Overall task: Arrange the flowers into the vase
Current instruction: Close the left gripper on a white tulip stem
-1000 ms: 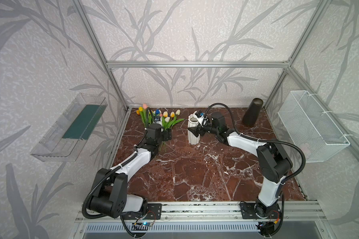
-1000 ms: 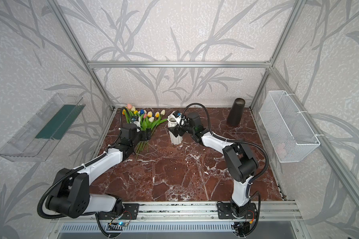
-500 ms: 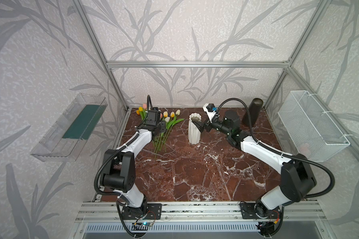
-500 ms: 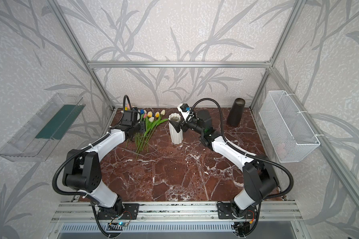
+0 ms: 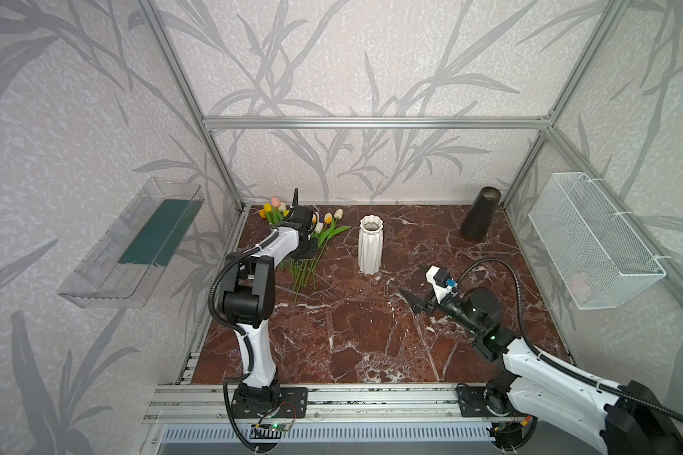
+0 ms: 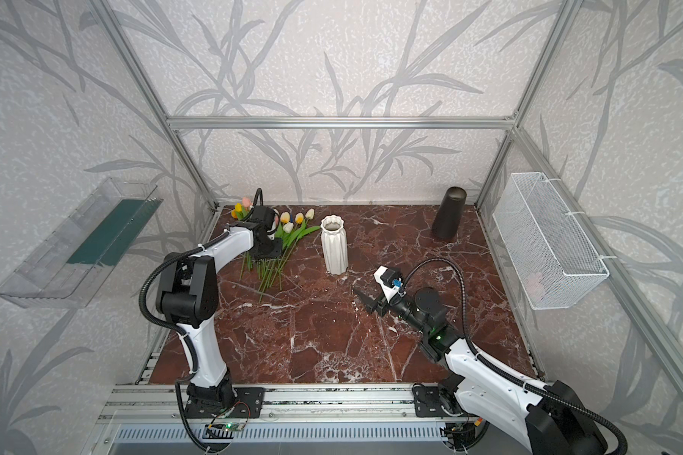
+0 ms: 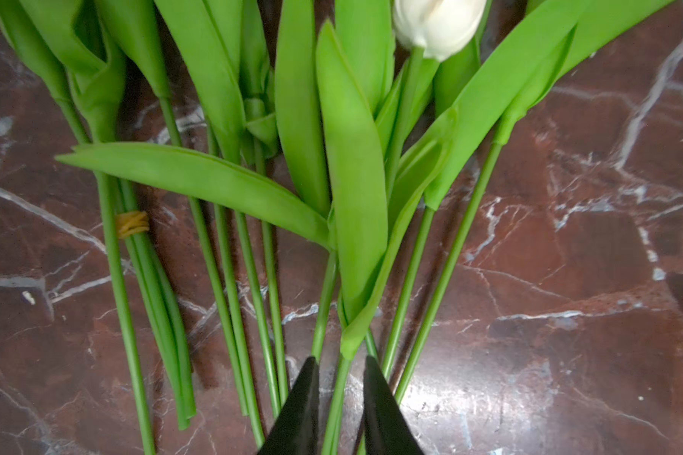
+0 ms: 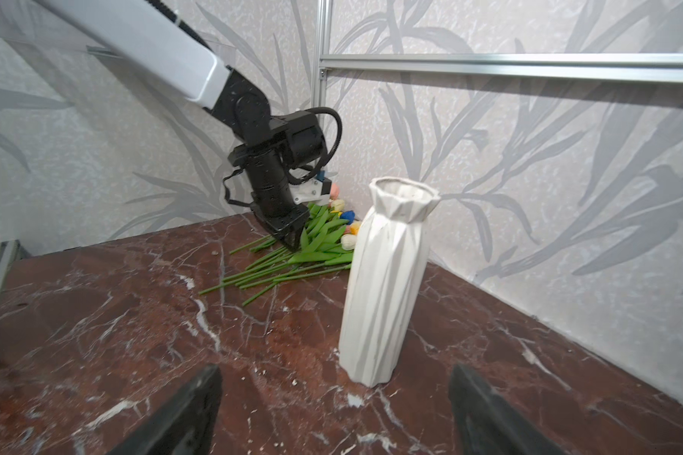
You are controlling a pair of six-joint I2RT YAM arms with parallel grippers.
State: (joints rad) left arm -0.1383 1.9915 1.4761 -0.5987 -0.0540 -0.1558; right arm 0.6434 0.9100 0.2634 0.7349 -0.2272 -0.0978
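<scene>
Artificial tulips (image 5: pixel 326 236), green stems with small coloured heads, lie fanned flat on the red-brown marble bench (image 5: pixel 371 335), left of the one white ribbed vase (image 5: pixel 370 244), which stands empty. Roughly a dozen; the heads overlap, so no exact count. Light, springy, slippery: go for a bare lower stem. Left tool (image 7: pixel 340 358) straddles one stem, jaws narrow. Pinched or not, I can't tell. Right tool (image 8: pixel 334 368) gapes wide, empty.

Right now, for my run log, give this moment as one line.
left gripper: astride green tulip stem, grip unclear | right gripper: open, empty | white ribbed ceramic vase: upright, no flowers
</scene>
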